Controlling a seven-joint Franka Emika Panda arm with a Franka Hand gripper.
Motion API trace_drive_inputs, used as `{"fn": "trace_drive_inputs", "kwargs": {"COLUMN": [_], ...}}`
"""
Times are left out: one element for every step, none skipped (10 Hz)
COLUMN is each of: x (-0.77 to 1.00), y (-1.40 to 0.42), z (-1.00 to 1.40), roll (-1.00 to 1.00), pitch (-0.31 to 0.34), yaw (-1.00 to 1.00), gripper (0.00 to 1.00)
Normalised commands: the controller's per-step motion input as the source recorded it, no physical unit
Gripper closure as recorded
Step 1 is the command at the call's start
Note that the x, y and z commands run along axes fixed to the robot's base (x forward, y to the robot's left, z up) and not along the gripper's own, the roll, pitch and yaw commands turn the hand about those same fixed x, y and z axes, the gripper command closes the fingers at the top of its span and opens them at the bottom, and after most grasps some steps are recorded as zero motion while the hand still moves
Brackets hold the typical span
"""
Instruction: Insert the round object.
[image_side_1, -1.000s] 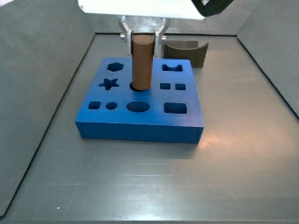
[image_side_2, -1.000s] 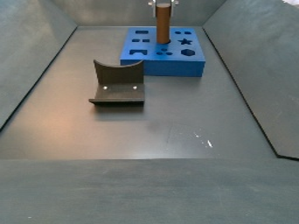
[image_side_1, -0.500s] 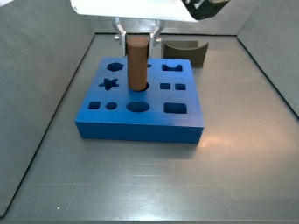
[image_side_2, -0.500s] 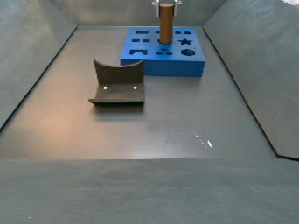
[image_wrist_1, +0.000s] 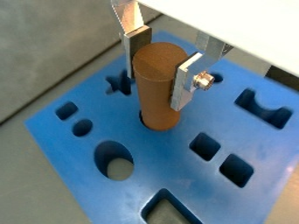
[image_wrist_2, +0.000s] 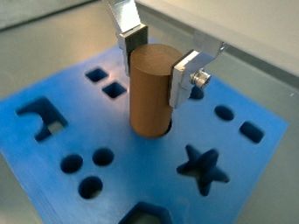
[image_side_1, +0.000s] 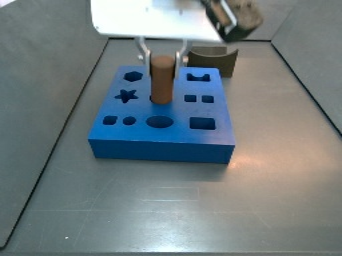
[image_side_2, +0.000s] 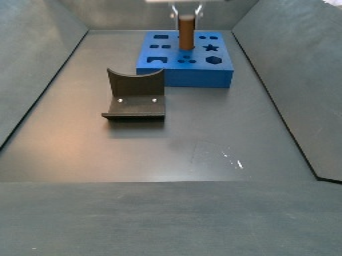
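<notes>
The round object, a tall brown peg (image_wrist_1: 158, 96), stands upright with its lower end in a hole near the middle of the blue block (image_wrist_1: 163, 175). It shows in both wrist views (image_wrist_2: 149, 96) and both side views (image_side_1: 162, 80) (image_side_2: 186, 35). My gripper (image_wrist_1: 163, 66) hangs right above it, its silver fingers flanking only the peg's top (image_wrist_2: 160, 63). In a side view (image_side_1: 163, 58) the fingers press on each side of the peg, so the gripper is closed on it. The peg's lower end is hidden in the hole.
The blue block (image_side_1: 160, 145) (image_side_2: 201, 78) has several other empty holes, among them a larger round one (image_side_1: 159, 122) and a star (image_wrist_2: 201, 166). A dark olive block with a curved notch (image_side_1: 214, 58) (image_side_2: 134, 95) lies apart on the grey floor. Grey walls ring the floor.
The peg now stands lower, sunk deeper into its hole. The gripper has moved down with it, and its fingers still grip the peg's top.
</notes>
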Motion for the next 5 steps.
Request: {"fn": "trace_drive_inputs", "kwargs": {"x": [0.01,0.03,-0.01,0.0,0.0], "y": [0.12,0.08,0.04,0.0,0.0], "z": [-0.48,-0.23,-0.1,0.0,0.0], "roll": [0.25,0.03,0.0,0.0,0.0], "pitch": [0.06,0.021,-0.003,0.004,0.0], "yaw": [0.05,0.01,0.0,0.0,0.0], "gripper": [1.0,1.0,1.0,1.0,1.0]}}
